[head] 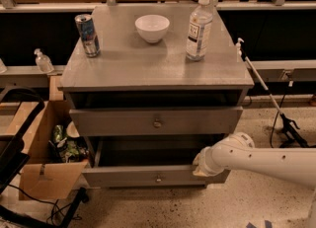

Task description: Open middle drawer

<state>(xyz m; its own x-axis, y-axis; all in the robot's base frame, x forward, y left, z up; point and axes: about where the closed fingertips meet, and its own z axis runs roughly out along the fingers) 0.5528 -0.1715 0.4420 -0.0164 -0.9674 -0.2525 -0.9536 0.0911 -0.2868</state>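
The grey cabinet (148,69) has its middle drawer (123,176) pulled well out toward me. The drawer's flat front carries a small round knob (158,178), and its dark inside (153,150) shows behind the front. The upper drawer (113,122) with its own knob (157,122) is partly open. The lowest drawer is hidden behind the pulled-out front. My gripper (198,167), at the end of the white arm (261,160) coming in from the right, rests at the right end of the middle drawer's front, at its top edge.
On the cabinet top stand a drink can (87,35), a white bowl (152,27) and a water bottle (199,27). An open cardboard box (44,172) of rubbish stands at the left, with a black frame (15,158) beside it. A thin rod (266,91) and cables lie at the right.
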